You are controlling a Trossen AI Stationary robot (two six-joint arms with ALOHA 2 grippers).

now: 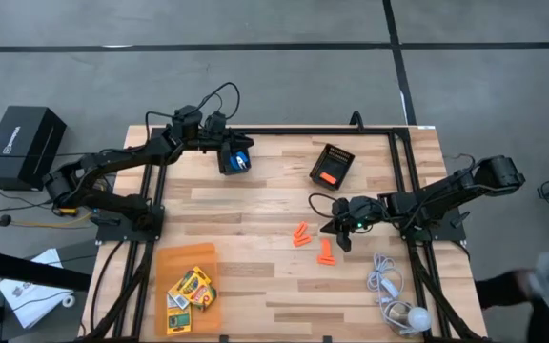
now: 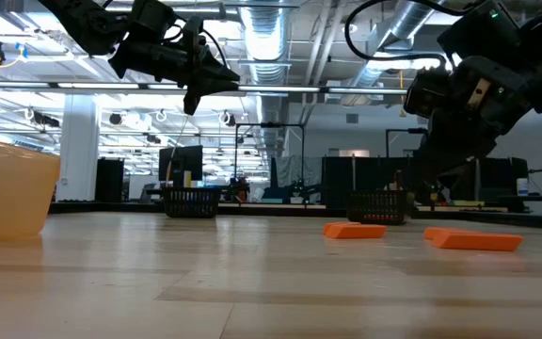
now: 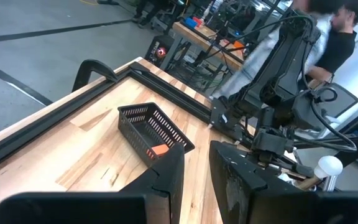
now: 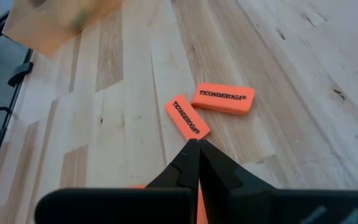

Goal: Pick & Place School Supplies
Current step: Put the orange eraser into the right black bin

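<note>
Wooden slat table (image 1: 255,229) sat in a workshop. Two orange erasers (image 4: 205,109) lay side by side near the table centre, two more (image 1: 326,253) close by, another inside the black mesh bin (image 1: 333,165) at the far edge. Crayon boxes (image 1: 191,291) sat in the orange tray (image 1: 181,259) at the near left. Right gripper (image 4: 197,147), fingers pressed together and empty, hovered just above the second eraser pair. Left gripper (image 1: 237,158) hung over the far edge, empty, above a blue-handled tool (image 1: 242,160). White cord with bulb (image 1: 394,297) lay near right.
</note>
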